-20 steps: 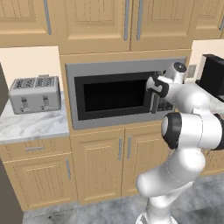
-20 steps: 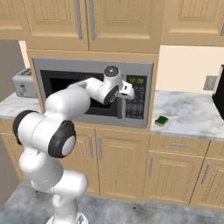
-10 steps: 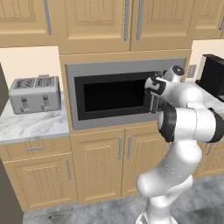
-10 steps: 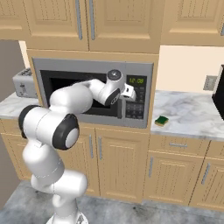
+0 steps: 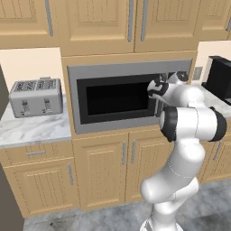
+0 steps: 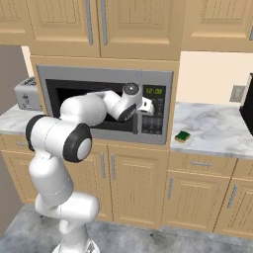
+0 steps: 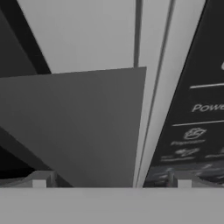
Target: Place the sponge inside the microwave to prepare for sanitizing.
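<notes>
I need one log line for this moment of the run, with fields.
stage: at door handle | end effector: at microwave handle, open | door: shut | sponge: on counter right of microwave, untouched

The arm's wrist covers the microwave's (image 5: pixel 117 101) door handle in the left base view. The keypad (image 7: pixel 197 131) is cut off at the hand view's right edge, most of its small labels too blurry to read. The toaster (image 6: pixel 27 94) sits on the counter left of the microwave.

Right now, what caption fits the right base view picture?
Gripper at the closed microwave door's handle, sponge waiting on the counter beside it.
</notes>
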Motion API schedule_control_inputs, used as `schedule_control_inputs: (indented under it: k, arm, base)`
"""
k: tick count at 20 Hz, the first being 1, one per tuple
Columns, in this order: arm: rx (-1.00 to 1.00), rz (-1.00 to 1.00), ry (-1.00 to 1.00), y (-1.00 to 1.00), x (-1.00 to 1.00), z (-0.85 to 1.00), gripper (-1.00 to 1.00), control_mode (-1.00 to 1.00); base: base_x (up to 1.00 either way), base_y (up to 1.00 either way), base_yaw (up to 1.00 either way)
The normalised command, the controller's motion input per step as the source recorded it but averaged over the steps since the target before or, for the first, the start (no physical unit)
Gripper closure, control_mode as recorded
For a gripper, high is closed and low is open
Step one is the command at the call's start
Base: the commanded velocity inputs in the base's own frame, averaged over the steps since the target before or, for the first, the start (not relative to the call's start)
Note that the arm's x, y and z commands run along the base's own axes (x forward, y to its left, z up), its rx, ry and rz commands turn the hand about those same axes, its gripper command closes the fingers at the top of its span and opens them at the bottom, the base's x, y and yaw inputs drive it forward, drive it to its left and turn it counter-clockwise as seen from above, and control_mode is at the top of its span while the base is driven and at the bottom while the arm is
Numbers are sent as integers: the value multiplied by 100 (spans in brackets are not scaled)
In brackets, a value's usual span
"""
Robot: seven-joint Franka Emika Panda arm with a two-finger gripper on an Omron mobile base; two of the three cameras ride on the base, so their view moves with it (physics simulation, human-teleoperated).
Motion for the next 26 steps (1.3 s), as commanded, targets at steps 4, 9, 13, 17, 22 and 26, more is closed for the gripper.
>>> schedule_control_inputs:
  k: [4,9,13,17,22,26]
  arm:
    - [0,6,-12,-2,34,-22,-100,-100]
    - [0,5,-14,-4,40,-24,100,-100]
    - [0,3,-2,0,27,-5,100,-100]
    - [0,0,5,4,-5,0,100,-100]
    - [0,0,2,7,-28,27,100,-100]
    - [-1,0,0,14,-47,35,100,-100]
  base:
    - [0,0,0]
    - [0,0,0]
    - [0,0,0]
    - [0,0,0]
    - [0,0,0]
    - [0,0,0]
